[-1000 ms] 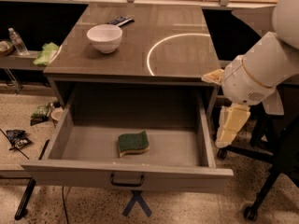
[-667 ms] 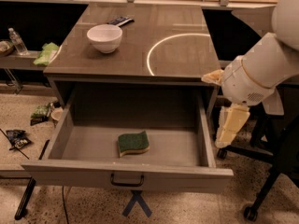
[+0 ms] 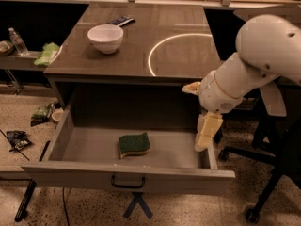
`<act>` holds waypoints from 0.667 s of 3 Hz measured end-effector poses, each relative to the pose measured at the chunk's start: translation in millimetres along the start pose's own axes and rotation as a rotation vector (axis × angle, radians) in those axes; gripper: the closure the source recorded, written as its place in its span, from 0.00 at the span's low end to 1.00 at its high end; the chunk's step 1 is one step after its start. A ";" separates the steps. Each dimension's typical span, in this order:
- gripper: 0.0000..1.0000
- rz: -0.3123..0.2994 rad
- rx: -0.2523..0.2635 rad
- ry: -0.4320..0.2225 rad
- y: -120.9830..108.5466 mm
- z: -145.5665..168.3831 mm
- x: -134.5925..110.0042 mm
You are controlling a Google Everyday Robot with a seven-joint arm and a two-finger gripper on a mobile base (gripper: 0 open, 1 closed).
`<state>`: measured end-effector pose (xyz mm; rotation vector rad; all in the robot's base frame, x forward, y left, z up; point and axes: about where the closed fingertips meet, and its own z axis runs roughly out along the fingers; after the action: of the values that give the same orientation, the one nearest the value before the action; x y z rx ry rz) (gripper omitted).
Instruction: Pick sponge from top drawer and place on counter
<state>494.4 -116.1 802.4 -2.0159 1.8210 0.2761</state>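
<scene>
The top drawer (image 3: 127,175) is pulled wide open under the counter (image 3: 141,55), its dark bar handle facing me. The sponge (image 3: 134,144), dark green over yellow foam, lies flat on the drawer floor, a little left of the middle and near the front. My gripper (image 3: 206,133) hangs down from the white arm at the drawer's right wall, about level with the counter top. It is well to the right of the sponge, apart from it, and holds nothing. The counter carries a thin white arc (image 3: 155,51).
A white bowl (image 3: 106,37) and a small dark object (image 3: 121,20) sit on the counter's back left. A pale green cloth (image 3: 47,54) and a water bottle (image 3: 18,41) lie on the left bench. Chair legs (image 3: 254,211) stand at the right, and litter (image 3: 42,113) lies on the floor at the left.
My gripper has moved left, from outside the drawer's right side to its right wall. The sponge and drawer have not moved.
</scene>
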 end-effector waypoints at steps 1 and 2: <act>0.00 -0.014 -0.037 -0.070 -11.6 61.5 -17.3; 0.00 -0.070 -0.046 -0.109 -26.6 117.9 -45.4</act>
<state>529.3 -23.4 719.6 -2.0495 1.6892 0.4022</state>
